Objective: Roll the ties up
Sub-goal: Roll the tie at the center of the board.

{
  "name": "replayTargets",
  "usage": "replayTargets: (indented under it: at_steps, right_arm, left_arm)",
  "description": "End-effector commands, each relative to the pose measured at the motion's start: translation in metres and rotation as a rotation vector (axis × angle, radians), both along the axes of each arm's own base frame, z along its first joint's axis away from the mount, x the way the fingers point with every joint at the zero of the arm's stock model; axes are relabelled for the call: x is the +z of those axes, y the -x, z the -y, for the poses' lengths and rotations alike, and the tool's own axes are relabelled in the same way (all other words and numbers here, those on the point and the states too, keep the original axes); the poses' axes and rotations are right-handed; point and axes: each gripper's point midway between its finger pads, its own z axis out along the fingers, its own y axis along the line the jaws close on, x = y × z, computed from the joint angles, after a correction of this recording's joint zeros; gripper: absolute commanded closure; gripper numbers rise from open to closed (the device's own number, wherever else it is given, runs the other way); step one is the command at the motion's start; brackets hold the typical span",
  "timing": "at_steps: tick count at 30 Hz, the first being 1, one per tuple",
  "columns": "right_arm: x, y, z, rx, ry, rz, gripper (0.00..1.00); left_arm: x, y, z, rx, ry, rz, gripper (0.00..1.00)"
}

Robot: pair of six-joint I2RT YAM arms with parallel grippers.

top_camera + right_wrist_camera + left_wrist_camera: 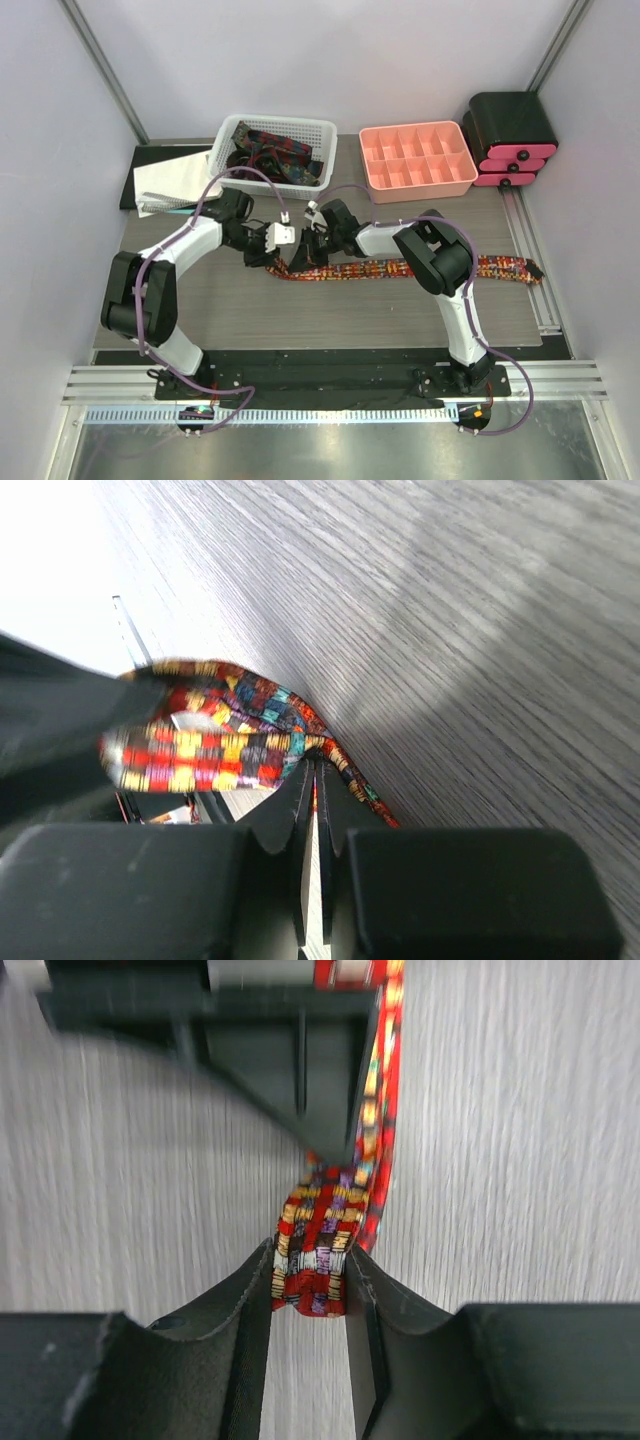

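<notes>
- Two grippers work at one end of the same red tie (312, 1255), close together near the middle of the table (300, 310).
- Our left gripper (312, 1285) is clamped on the tie's folded end, with one finger pressed against each side of the small wad of patterned cloth.
- Our right gripper (314, 800) has its fingers squeezed almost flat together, and a thin sliver of red cloth is caught between them. A loop of the tie curls just above the fingertips.
- From that end we see the tie run flat across the table to the right, passing beneath the right arm and ending near the table's right edge.
- Behind the grippers, a white basket (222, 150) holds other ties (275, 148) in a heap.
- Right of the basket sits a pink tray (415, 184) with compartments, and farther right a black and pink box (510, 120).
</notes>
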Motion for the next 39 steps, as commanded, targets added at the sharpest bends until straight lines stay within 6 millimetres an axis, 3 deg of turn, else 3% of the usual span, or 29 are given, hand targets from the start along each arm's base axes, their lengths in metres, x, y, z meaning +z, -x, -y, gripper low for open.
replayTargets:
  at_steps: [1, 9, 16, 23, 29, 39]
  right_arm:
    - [-0.027, -0.005, 0.008, -0.028, 0.094, 0.012, 0.90]
    - [-0.014, -0.006, 0.003, -0.027, 0.059, 0.014, 0.89]
    - [0.041, -0.006, 0.014, -0.024, -0.029, 0.057, 0.80]
    - [0.049, 0.008, 0.035, -0.013, -0.048, 0.022, 0.67]
    - [0.060, 0.003, 0.023, -0.053, -0.133, -0.006, 0.53]
    - [0.054, 0.000, 0.002, -0.084, -0.189, -0.075, 0.52]
  left_arm:
    - [0.019, 0.002, 0.031, -0.046, 0.075, 0.002, 0.67]
    - [0.002, 0.001, 0.052, -0.058, 0.064, -0.033, 0.69]
    - [-0.013, 0.008, 0.042, -0.073, 0.011, -0.029, 0.69]
    - [-0.019, 0.007, 0.041, -0.069, 0.001, -0.033, 0.68]
    - [-0.019, 0.005, 0.044, -0.069, 0.007, -0.035, 0.68]
    - [-0.021, 0.006, 0.047, -0.060, 0.011, -0.043, 0.67]
